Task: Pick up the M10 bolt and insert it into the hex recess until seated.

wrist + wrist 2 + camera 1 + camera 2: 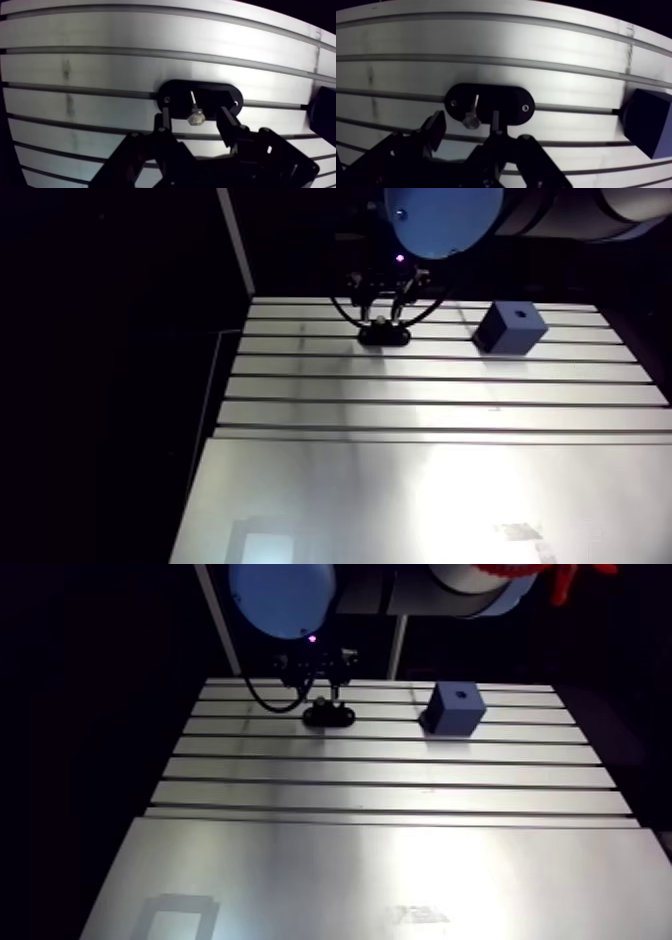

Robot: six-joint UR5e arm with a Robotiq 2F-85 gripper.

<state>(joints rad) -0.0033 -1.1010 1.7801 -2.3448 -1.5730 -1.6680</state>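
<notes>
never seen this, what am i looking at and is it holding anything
One robot arm with a two-fingered gripper at a slotted metal table. Two pictures come from a camera facing the arm, two from one at the wrist, looking past the fingers. On the table: a black oval holder with a bolt, and a dark block with a hole on top. The gripper is open, a finger either side of the bolt; nothing is held.
</notes>
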